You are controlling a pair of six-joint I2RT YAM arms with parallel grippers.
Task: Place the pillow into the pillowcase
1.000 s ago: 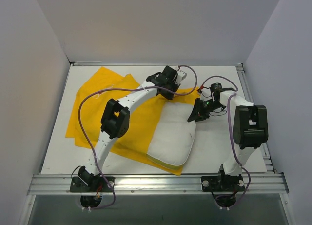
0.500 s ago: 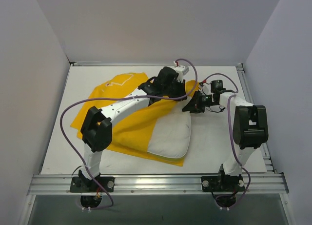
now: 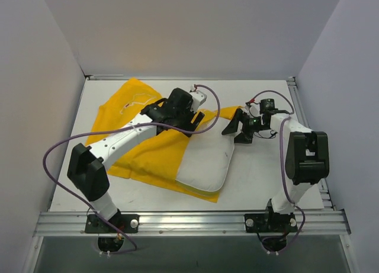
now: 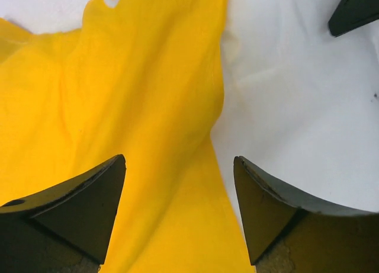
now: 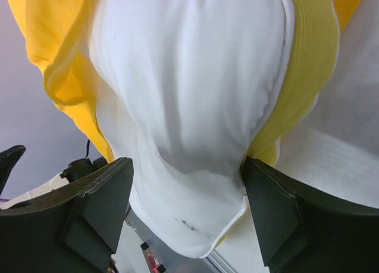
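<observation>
roughly half of the pillow (image 3: 204, 163) is judged to be inside so far. its white body is seen sticking out of the pillowcase (image 3: 148, 151) toward 4 o'clock, with a yellow layer showing beneath its near edge. the exposed end is yet to be covered by the case mouth. the left gripper (image 3: 190, 120) is poised with fingers (image 4: 77, 208) spread apart, nothing clamped, right over the line where yellow cloth meets white pillow, at the pillow's 11 o'clock corner. the right gripper (image 3: 232, 128) is likewise held wide and empty, just off the 1 o'clock corner. in its wrist view the pillow bulges between the fingers (image 5: 95, 208), and contact cannot be told.
</observation>
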